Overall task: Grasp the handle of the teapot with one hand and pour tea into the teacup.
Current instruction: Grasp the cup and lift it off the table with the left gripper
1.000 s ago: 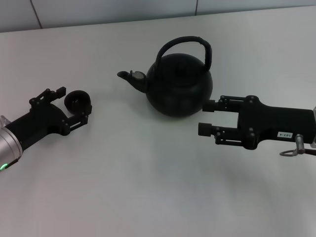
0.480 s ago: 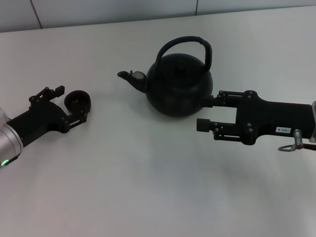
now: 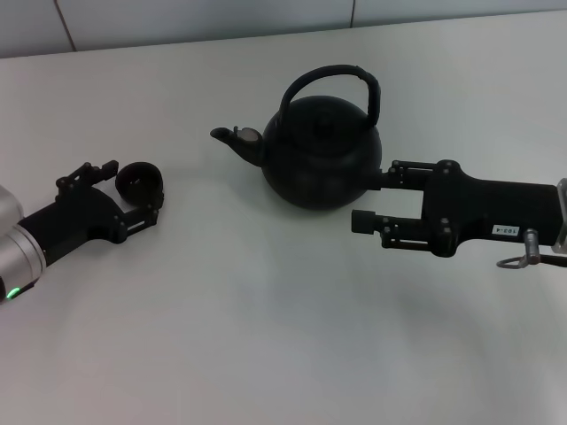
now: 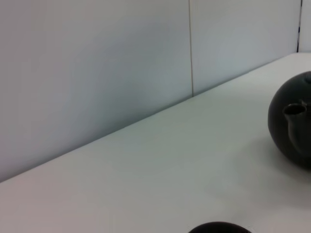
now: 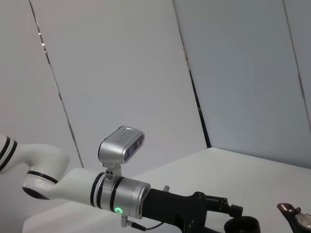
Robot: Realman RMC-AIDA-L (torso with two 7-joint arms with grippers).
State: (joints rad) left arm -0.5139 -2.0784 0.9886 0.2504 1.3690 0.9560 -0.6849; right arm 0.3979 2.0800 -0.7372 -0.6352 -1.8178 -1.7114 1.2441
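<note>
On the desk [image 3: 266,310], the teapot [image 3: 321,158] is sitting centre-back, spout pointing at the cup [image 3: 140,181]. Right tool [image 3: 370,198] is hovering beside the pot's body, jaws gaping wide, handle [image 3: 341,81] untouched. Left tool [image 3: 124,190] is spread open around the cup, gripping nothing.

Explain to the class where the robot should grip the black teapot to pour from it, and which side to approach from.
Grip the top span of the arched handle, which rises clear above the lid of the teapot, leaving room for fingers. Come from the side opposite the spout, where the open right gripper already hovers beside the body; it would probably need to rise first. The left gripper brackets the teacup.
</note>
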